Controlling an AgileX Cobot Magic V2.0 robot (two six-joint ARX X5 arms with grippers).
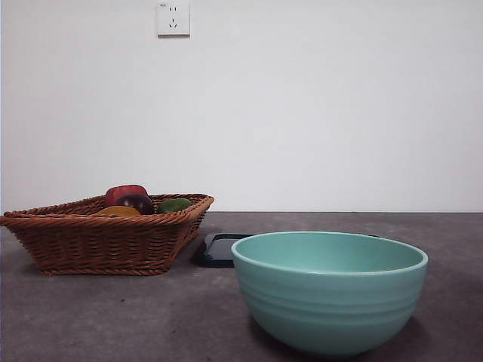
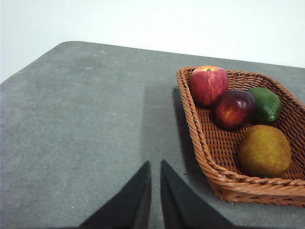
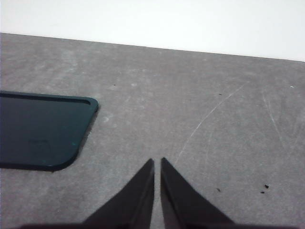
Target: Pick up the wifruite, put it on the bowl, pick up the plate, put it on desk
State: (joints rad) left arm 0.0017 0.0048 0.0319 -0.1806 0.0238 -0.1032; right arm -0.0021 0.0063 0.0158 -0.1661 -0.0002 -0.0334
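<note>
From the front view most of the fruit was hidden behind the wicker basket's rim; only the tops showed. The wifruite lay inside the basket at the near corner, just beside a dark purple-red fruit and a green fruit, with a red apple further in. A dark flat plate sat on the surface beside the basket, partly hidden behind the mint-green bowl; in the right wrist view it was cut off at the edge. The bowl's inner bottom could not be seen. The left gripper hovered over bare surface near the basket, jaws clenched together, grasping nothing. The right gripper hung near the plate's corner, jaws likewise closed and empty.
</note>
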